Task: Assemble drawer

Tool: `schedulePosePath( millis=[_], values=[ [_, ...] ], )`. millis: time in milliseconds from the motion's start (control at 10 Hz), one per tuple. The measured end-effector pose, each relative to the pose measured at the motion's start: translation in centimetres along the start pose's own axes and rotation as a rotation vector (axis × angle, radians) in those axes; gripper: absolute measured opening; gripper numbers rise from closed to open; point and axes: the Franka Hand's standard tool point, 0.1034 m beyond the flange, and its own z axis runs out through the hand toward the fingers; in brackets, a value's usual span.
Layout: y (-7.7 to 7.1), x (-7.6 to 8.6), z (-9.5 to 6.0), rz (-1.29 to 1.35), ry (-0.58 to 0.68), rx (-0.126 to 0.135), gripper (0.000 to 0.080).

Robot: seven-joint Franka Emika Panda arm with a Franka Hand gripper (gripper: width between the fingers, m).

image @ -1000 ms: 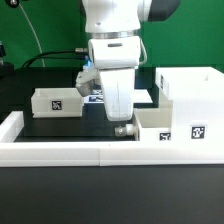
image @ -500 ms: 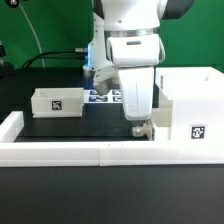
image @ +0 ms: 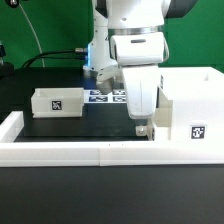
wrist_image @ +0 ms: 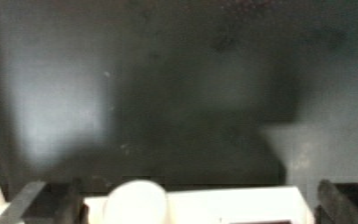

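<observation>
The drawer's tall box shell [image: 190, 88] stands at the exterior view's right, bearing a square tag, with a small white tray [image: 185, 128] in front of it. A second small tray [image: 57, 101] sits at the exterior view's left. My gripper [image: 142, 128] is low over the near tray's left end. In the wrist view my gripper [wrist_image: 194, 205] is open, with its dark fingers [wrist_image: 43, 205] set wide on either side of the white tray part [wrist_image: 229, 205], which carries a rounded knob [wrist_image: 137, 203]. Narrow gaps show between the fingers and the tray.
The marker board [image: 105, 96] lies flat behind the arm. A low white border wall [image: 80, 152] runs along the front and up the exterior view's left side [image: 10, 125]. The black table surface [image: 70, 125] lies between the left tray and my gripper.
My gripper has moved toward the exterior view's right, a short way along the near tray beside the box shell. In the last half second it barely shifted.
</observation>
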Motion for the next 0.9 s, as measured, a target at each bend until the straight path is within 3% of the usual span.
schedulePosePath(
  millis=[200,400,600,900],
  values=[
    [-0.6,-3.2,-0.2,0.001,-0.010,0.004,0.0649],
    [-1.1,-4.0,-0.1,0.014,-0.010,0.010,0.0649],
    [-1.7,-3.4,0.4,0.015,-0.006,0.017,0.0649],
    [-1.9,-1.0,0.7,0.012,-0.010,0.023,0.0649]
  ],
)
